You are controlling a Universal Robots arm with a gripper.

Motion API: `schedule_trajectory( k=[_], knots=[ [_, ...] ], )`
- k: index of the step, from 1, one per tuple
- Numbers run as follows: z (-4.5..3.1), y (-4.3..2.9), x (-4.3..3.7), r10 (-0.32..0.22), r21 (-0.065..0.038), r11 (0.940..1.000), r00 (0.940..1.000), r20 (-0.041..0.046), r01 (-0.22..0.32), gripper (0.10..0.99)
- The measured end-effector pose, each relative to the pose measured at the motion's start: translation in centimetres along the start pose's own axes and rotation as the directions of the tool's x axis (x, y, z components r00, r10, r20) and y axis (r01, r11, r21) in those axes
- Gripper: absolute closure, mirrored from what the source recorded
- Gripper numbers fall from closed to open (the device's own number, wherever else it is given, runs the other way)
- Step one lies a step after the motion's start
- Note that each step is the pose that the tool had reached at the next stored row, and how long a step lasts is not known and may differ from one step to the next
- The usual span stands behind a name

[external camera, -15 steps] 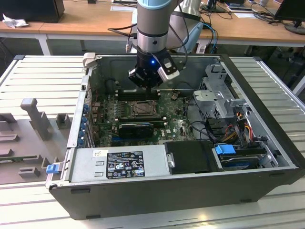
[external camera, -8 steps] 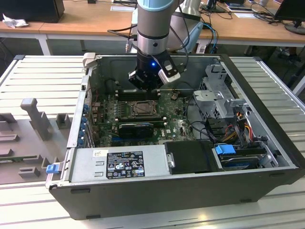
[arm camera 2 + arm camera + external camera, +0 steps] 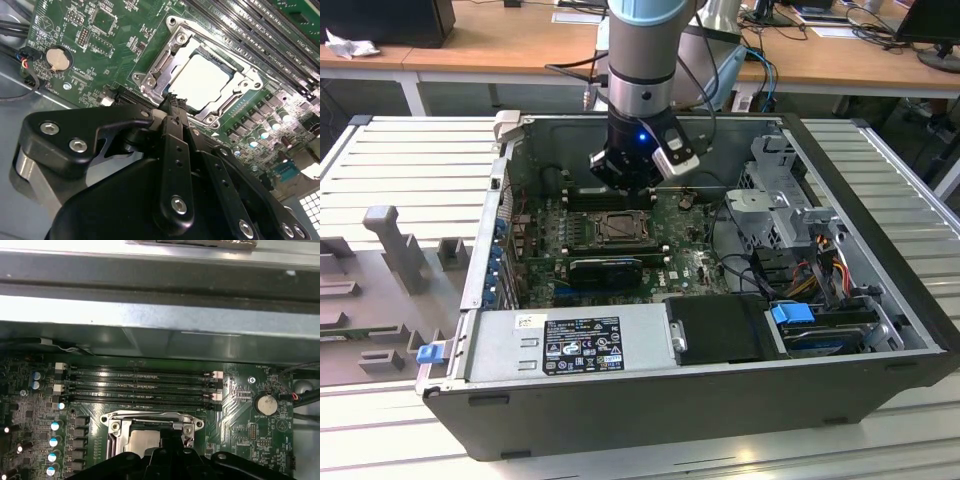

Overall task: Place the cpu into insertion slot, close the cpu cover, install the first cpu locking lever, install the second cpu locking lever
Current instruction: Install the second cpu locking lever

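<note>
One cpu (image 3: 202, 80) in insertion slot (image 3: 150, 82), four memory slots (image 3: 140, 385), one tool (image 3: 172, 107) above

The gripper (image 3: 174, 107) hangs close over the insertion slot (image 3: 617, 228) with open air above, hemmed by the memory slots (image 3: 140, 385) and case wall (image 3: 150, 315) at 12 o'clock, a long black card (image 3: 605, 270) at 6 and the drive cage (image 3: 780, 205) at 3

You see an open computer case (image 3: 880, 330) on a ribbed metal table (image 3: 410, 170), memory slots (image 3: 140, 385), a coin battery (image 3: 59, 58) and wooden desks (image 3: 500, 45) behind.
</note>
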State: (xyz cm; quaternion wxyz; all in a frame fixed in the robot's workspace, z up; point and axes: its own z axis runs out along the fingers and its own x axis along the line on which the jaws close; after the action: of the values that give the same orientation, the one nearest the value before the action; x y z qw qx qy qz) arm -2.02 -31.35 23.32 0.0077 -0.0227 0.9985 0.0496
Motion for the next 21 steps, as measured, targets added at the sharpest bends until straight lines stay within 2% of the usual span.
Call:
schedule_trajectory(
  k=[5, 10, 12, 17, 21],
  knots=[
    [-0.11, -0.16, 0.01, 0.0, 0.0, 1.0, 1.0, -0.0001, 0.0, 0.98],
    [-1.5, -0.03, -0.02, 0.0, 0.0, 1.0, 1.0, 0.0, 0.0, 0.98],
    [-1.53, -0.14, -0.02, 0.0, 0.0, 1.0, 1.0, 0.0, 0.0, 0.98],
    [-1.6, -0.87, 0.02, 0.0, 0.0, 1.0, 1.0, 0.0, 0.0, 0.98],
    [-1.72, -1.92, 0.07, 0.0, -0.001, 1.0, 1.0, 0.0001, 0.0, 0.98]
  ],
)
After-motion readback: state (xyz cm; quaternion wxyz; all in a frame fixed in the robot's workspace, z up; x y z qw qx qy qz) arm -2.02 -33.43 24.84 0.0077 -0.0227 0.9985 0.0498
